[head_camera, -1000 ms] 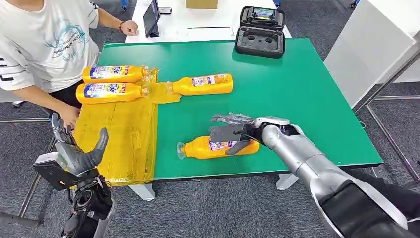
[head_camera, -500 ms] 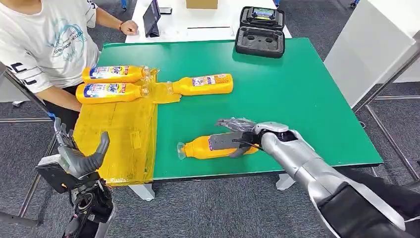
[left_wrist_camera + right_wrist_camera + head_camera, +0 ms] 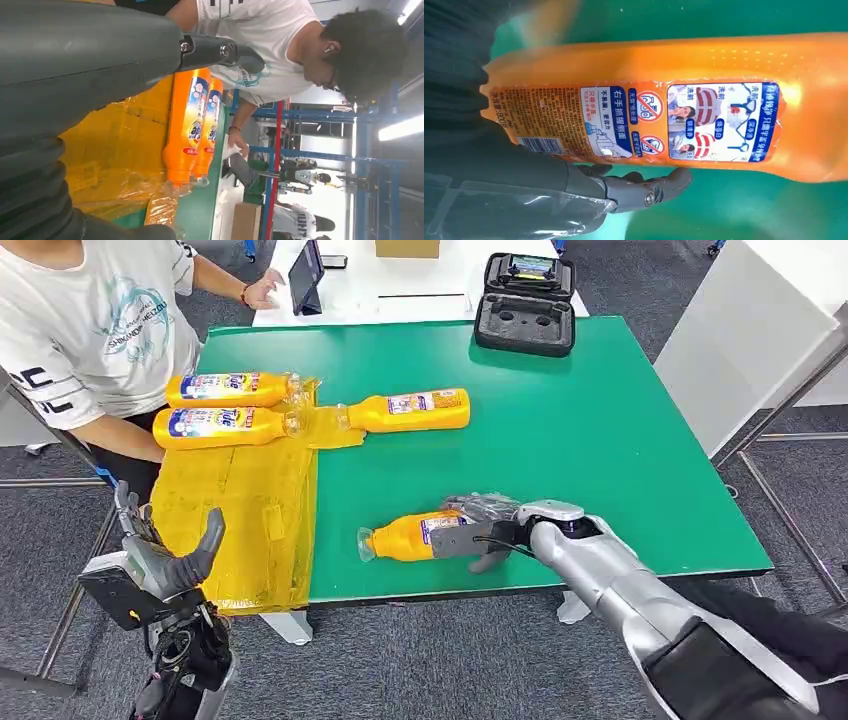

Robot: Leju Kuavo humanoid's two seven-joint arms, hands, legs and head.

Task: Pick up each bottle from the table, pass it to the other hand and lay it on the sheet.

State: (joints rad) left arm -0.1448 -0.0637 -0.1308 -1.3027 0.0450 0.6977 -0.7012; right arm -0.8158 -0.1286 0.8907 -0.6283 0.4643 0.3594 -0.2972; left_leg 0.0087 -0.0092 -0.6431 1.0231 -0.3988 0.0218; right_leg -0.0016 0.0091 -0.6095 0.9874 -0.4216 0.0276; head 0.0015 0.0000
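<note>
An orange bottle (image 3: 410, 537) lies on its side near the front edge of the green table (image 3: 600, 420), cap toward the sheet. My right hand (image 3: 482, 531) is down over its base end, fingers on the far side and thumb on the near side. In the right wrist view the bottle (image 3: 704, 105) lies along a dark finger (image 3: 644, 190), with a thin strip of green between them. My left hand (image 3: 160, 562) hangs off the table's front left corner, fingers apart, holding nothing. Two bottles (image 3: 225, 408) lie on the yellow sheet (image 3: 240, 510); a third (image 3: 412, 411) lies by the sheet's corner.
A person in a white shirt (image 3: 90, 330) stands at the table's left side, close to the sheet. A black open case (image 3: 525, 305) sits at the far edge. A white cabinet (image 3: 760, 330) stands to the right.
My right hand has come down and toward me, from above the bottle to around its base end. The left hand has dropped slightly. The bottle has stayed put.
</note>
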